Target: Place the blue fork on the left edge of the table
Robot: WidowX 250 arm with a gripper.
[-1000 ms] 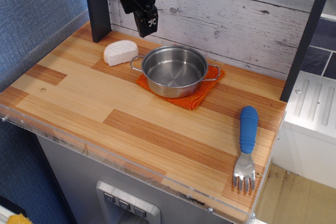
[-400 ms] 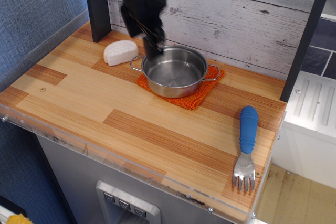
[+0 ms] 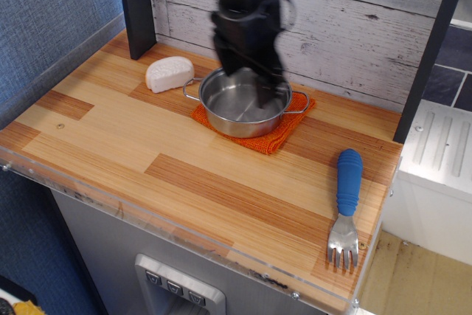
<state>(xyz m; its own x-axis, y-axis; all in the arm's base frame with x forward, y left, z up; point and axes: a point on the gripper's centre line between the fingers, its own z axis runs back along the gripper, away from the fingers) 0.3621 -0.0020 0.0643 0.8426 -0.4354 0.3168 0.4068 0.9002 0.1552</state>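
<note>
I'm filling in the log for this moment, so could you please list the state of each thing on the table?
Blue fork: lying flat near the right edge, untouched.
Pot: upright, empty, on the orange cloth.
White wedge: resting left of the pot.
Gripper: blurred above the pot, holding nothing visible.

I am looking at a mock-up toy kitchen set up for robot work. A small wood-plank table [image 3: 110, 138] with a clear edge strip sits on a grey base with buttons [image 3: 175, 288], backed by a whitewashed plank wall [image 3: 354, 12]. A steel pot [image 3: 240, 101] on an orange cloth [image 3: 276, 136] completes it.
</note>
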